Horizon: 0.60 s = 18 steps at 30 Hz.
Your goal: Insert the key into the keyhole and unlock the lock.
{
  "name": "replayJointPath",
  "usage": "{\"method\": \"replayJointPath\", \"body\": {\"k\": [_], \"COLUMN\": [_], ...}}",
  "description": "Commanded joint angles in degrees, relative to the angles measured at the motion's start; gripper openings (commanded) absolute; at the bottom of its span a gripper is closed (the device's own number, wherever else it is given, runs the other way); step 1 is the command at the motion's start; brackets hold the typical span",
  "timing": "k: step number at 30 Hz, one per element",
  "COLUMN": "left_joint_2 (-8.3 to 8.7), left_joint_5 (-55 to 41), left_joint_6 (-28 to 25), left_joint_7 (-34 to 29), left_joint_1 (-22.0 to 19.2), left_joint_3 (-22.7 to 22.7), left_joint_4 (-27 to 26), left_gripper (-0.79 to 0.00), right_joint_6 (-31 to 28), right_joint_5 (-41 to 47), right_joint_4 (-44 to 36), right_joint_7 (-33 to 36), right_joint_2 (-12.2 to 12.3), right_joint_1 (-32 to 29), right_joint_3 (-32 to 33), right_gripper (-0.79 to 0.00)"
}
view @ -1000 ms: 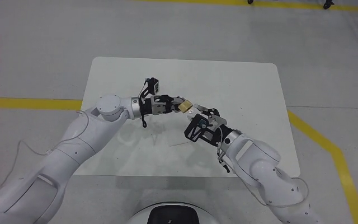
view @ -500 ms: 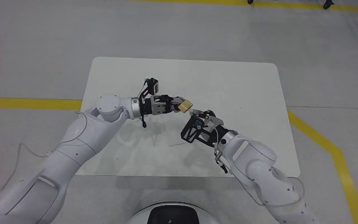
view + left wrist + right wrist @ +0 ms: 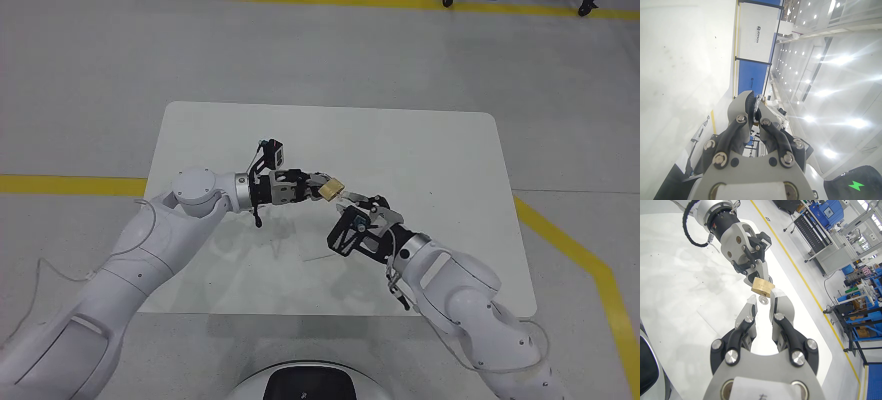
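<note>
A white table point(image 3: 430, 140) stood on a pale grey floor point(image 3: 300, 50) crossed by yellow lines point(image 3: 60, 185). Beyond it were blue benches point(image 3: 849, 298) and a metal-framed cabinet point(image 3: 831, 255). Bright ceiling lights point(image 3: 807, 81) shone overhead.

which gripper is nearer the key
Right. The right gripper is open, straddling the key; the left gripper holds the padlock by its far end.

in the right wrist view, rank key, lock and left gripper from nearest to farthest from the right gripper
1. key: its head hangs between the open fingers of the right gripper.
2. lock: just past the fingertips, with the key in its keyhole.
3. left gripper: beyond the lock, shut on its far end.
</note>
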Motion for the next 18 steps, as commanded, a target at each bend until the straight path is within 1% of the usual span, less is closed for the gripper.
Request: {"method": "replayJointPath", "body": {"k": [1,4,6,9,12,14,18], "left_joint_2": [-0.12,-0.29,-0.4,-0.56,-0.72,-0.81,-1.01], "left_joint_5": [0.25,0.78,0.9,1.18,1.48,1.6,2.04], "left_joint_6": [0.07,0.19,0.43,0.57,0.7,0.88,1.14], "left_joint_7": [-0.12,-0.36,-0.67,-0.91,-1.21,-1.63,-2.1], "left_joint_1": [0.1,0.24,0.32,0.42,0.56,0.6,0.7], "left_joint_3": [-0.27,-0.58,-0.82,-1.2,-1.55,-1.78,-2.19], "left_joint_4": [0.05,0.07,0.14,0.27,0.33,0.38,0.55], "left_gripper": [-0.785,-0.785,-0.785,-0.785,-0.785,-0.785,-0.785], "right_joint_6": [-0.55,-0.96,-1.04,-1.1,-1.03,-1.1,-1.34], "right_joint_5": [-0.27,-0.49,-0.65,-0.85,-0.5,-0.13,0.44], "right_joint_4": [0.09,0.63,1.12,1.48,1.85,2.22,2.85], "right_joint_7": [0.09,0.34,0.8,1.56,2.3,2.64,3.38], "right_joint_2": [-0.05,-0.23,-0.41,-0.69,-0.96,-1.12,-1.4], "right_joint_1": [-0.12,0.2,0.75,1.57,2.2,2.55,3.08], "right_joint_3": [-0.05,-0.44,-0.84,-1.51,-1.92,-2.04,-2.31], "right_gripper": [-0.6,-0.579,-0.523,-0.508,-0.526,-0.594,-0.65]}}
